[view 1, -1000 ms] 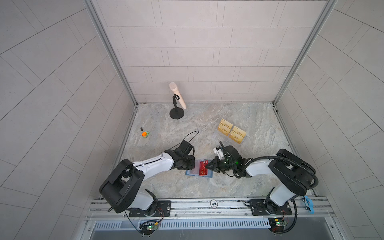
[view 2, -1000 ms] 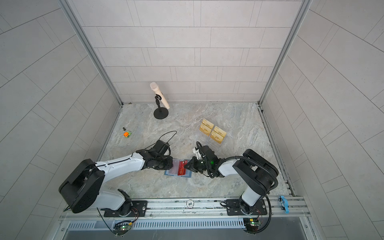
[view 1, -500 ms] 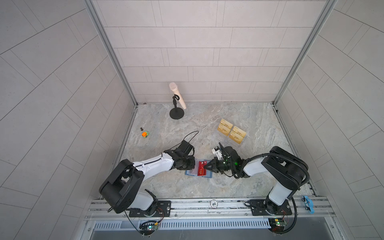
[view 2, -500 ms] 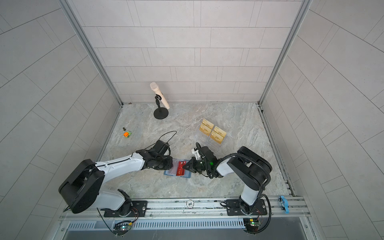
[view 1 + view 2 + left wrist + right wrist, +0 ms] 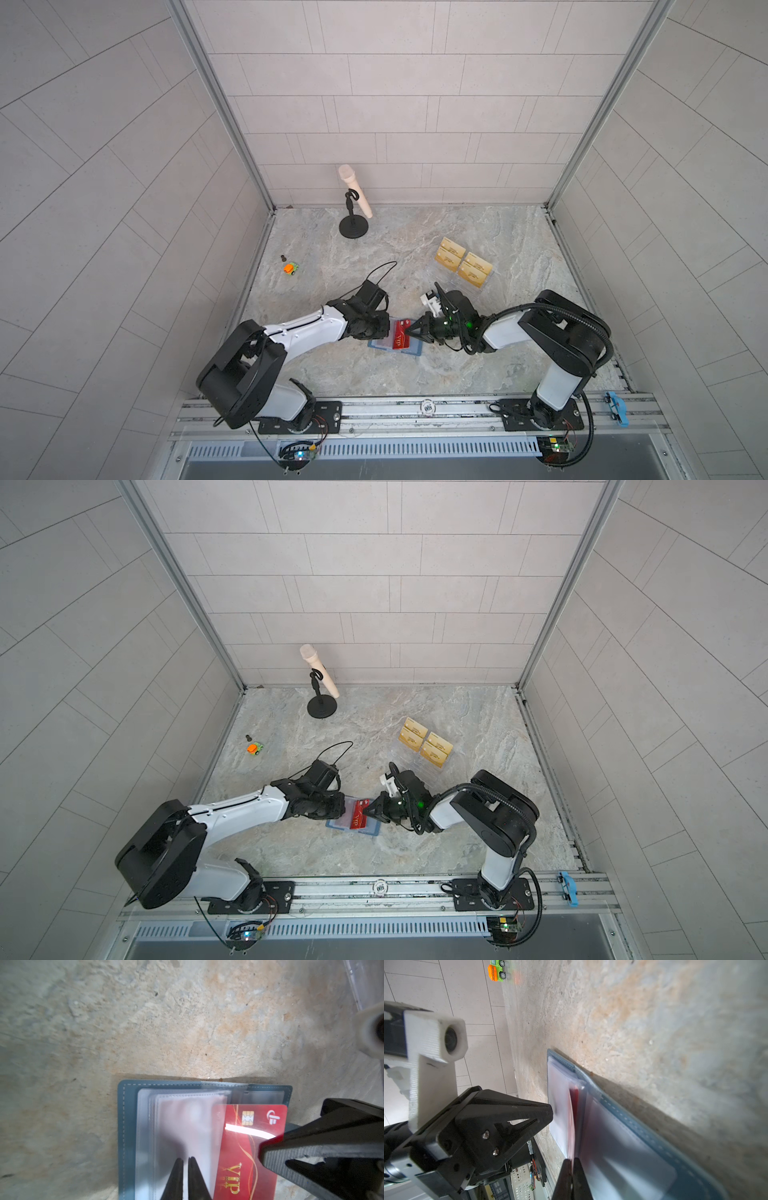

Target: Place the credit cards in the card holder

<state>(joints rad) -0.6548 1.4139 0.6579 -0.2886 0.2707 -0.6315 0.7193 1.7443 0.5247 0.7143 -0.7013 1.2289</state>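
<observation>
- My right elbow has swung inward; both grippers have barely shifted.
- My right gripper is clamped on the red card; my left gripper, nearly closed, rests on the clear sleeves.
- The card's leading edge sits under a sleeve of the open holder. The pocket lies straight ahead, toward the left arm, and the card's long axis runs across that push.
- Gold "VIP" is readable.

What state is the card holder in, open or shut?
Open: the card holder lies spread flat, clear sleeves exposed, a red VIP card partly under one.
</observation>
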